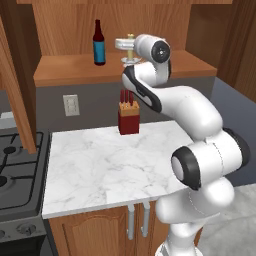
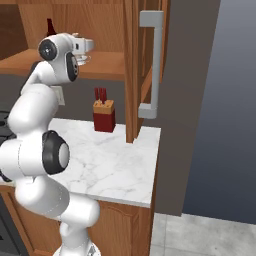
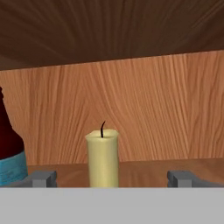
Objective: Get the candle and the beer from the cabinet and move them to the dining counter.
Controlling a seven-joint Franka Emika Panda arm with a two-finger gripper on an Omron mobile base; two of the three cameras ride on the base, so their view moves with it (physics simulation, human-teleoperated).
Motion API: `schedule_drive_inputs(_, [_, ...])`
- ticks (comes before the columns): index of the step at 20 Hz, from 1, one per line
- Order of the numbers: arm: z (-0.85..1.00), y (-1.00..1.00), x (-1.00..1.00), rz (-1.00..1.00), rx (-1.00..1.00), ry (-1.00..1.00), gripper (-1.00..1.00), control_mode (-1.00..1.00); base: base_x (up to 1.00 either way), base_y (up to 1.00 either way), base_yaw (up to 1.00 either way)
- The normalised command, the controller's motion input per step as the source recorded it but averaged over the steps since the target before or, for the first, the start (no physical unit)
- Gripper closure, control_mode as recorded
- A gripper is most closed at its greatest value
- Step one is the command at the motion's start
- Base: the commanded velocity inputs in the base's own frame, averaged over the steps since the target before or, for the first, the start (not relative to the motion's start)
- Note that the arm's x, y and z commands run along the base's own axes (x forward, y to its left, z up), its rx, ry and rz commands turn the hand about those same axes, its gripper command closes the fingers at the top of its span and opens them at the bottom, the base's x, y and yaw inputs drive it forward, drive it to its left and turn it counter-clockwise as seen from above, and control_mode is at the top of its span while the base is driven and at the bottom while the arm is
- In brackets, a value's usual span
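Two-finger gripper (image 3: 112, 178) seen spread wide, nothing held. Pale yellow pillar candle (image 3: 103, 158) framed between fingertips, upright on wood-brown cabinet shelf (image 1: 65, 67). Dark brown beer bottle (image 1: 99, 43) stood near candle, clear gap between.

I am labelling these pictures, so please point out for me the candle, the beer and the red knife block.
candle (image 3: 103, 159): hand view, on the middle of its pale yellow body.
beer (image 1: 99, 51): left base view, on the blue label of the bottle.
red knife block (image 1: 129, 121): left base view, on its red front face.
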Motion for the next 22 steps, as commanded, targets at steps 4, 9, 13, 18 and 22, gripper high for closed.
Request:
schedule_drive_inputs(4, [-0.12,0.02,0.23,0.0,0.0,0.0,-1.0,-1.0,0.0,0.0,0.0])
schedule_drive_inputs(9, [-0.14,0.08,0.22,0.0,0.0,0.01,-1.0,-1.0,0.0,0.0,0.0])
schedule_drive_inputs(13, [-0.07,0.11,0.17,0.0,0.0,0.01,-1.0,-1.0,0.0,0.0,0.0])
schedule_drive_inputs(18, [-0.09,0.12,0.15,0.0,0.0,0.02,1.0,-1.0,0.0,0.0,0.0])
schedule_drive_inputs(22, [-0.05,0.06,0.1,0.0,0.0,0.01,1.0,-1.0,0.0,0.0,0.0])
